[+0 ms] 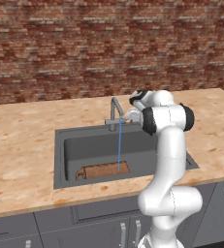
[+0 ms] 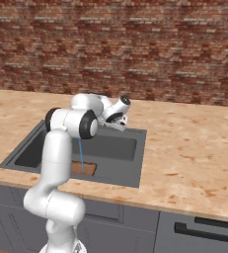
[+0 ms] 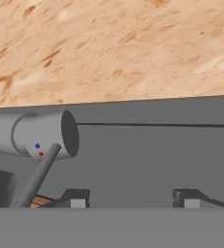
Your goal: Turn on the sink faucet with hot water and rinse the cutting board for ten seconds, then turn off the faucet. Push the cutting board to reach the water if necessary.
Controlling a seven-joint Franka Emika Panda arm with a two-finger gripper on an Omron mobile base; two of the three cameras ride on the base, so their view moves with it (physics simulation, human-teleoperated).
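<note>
We judge the rinse to be the step in hand: the water (image 1: pixel 119 145) is running, a thin blue stream dropping straight from the spout of the sink faucet (image 1: pixel 115 109) onto the cutting board (image 1: pixel 103 170). Going left to right in the left base view, the board lies flat on the floor of the sink (image 1: pixel 60 145), close to the front wall, its rounded handle end with the hole pointing left. The stream lands toward the board's right end, so we see no need to push the board. Nothing else shows in the basin.

Right of the spout, the claw (image 1: pixel 133 115) hangs just beside the faucet, above the back rim of the sink. In the hand view we see the faucet's grey barrel with its blue and red dots and the slim lever slanting down from it at the left, a sliver of the board beneath it, and the two fingertips (image 3: pixel 78 201) standing apart with only the sink wall between them, clamped on nothing.

The next move, as we read it, calls for waiting out the rinse, then bringing the claw to the lever to shut the water off. The tabletop (image 1: pixel 21 145) around the sink carries nothing that we can make out.
</note>
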